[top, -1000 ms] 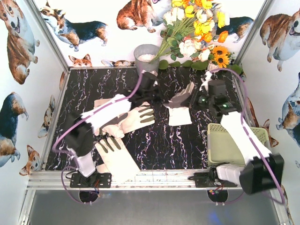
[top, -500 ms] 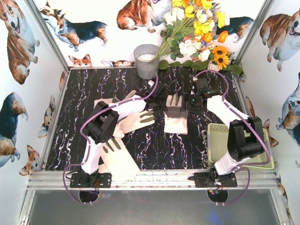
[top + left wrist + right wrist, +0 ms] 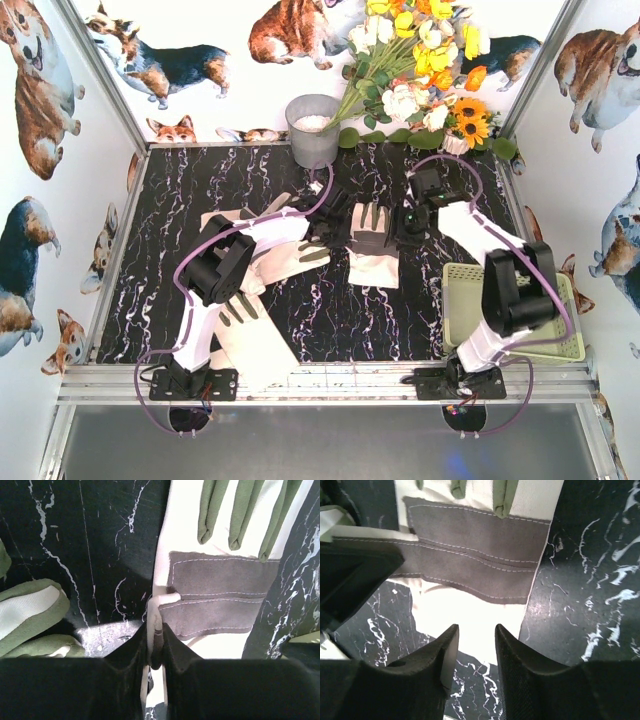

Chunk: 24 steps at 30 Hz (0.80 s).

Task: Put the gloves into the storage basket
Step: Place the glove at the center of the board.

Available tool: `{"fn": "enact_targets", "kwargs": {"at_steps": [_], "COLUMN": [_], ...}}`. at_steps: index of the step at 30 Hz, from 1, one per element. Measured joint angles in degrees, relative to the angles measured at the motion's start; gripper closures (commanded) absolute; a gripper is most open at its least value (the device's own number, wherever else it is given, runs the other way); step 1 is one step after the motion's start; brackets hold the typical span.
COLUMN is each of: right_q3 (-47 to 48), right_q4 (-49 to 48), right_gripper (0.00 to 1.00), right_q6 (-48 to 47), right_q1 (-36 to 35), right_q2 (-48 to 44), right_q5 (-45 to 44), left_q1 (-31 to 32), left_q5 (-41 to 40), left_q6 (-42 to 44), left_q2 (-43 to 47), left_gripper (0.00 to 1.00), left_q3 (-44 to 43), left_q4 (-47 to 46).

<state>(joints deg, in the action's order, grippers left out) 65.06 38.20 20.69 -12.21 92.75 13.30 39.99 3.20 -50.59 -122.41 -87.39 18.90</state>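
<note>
A cream glove point(image 3: 375, 252) with grey-olive fingers and grey palm patches lies flat mid-table. My left gripper point(image 3: 337, 230) is shut on its left edge; the left wrist view shows the jaws point(image 3: 156, 641) pinching a fold of that glove point(image 3: 225, 595). My right gripper point(image 3: 402, 228) is open at the glove's right side; in the right wrist view it point(image 3: 476, 636) hovers over the cream cuff point(image 3: 465, 610), holding nothing. Another glove point(image 3: 290, 257) lies under my left arm, and a third point(image 3: 250, 335) near the front left. The yellow-green basket point(image 3: 465, 310) stands at the front right, with no glove visible in it.
A grey metal bucket point(image 3: 313, 130) stands at the back centre, and a bunch of flowers point(image 3: 420, 70) at the back right. My right arm crosses over the basket. Fingers of a neighbouring glove point(image 3: 30, 615) lie just left of my left gripper.
A second ago both grippers held the glove bunched up. It now lies spread flat, the right gripper has let go, and both arms have drawn in.
</note>
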Motion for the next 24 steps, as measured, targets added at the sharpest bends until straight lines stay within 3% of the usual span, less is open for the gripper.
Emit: {"fn": "enact_targets", "kwargs": {"at_steps": [14, 20, 24], "right_q3": [2.16, 3.63, 4.0], "right_q4": [-0.98, -1.44, -1.55], "right_gripper": [0.75, 0.73, 0.61], "right_q6": [0.31, 0.24, 0.42], "right_q1": [0.42, 1.33, 1.84], "right_q2": [12.57, 13.81, 13.84], "right_q5": [1.79, 2.29, 2.78], "left_q1": [-0.22, -0.83, -0.85], "left_q5": [0.85, 0.9, 0.66], "left_q6": [-1.51, -1.88, -1.44], "left_q2": [1.2, 1.2, 1.9], "left_gripper": [0.96, 0.83, 0.66], "left_q3": [3.8, 3.8, 3.8], "left_q4": [-2.08, -1.99, -1.31]}}
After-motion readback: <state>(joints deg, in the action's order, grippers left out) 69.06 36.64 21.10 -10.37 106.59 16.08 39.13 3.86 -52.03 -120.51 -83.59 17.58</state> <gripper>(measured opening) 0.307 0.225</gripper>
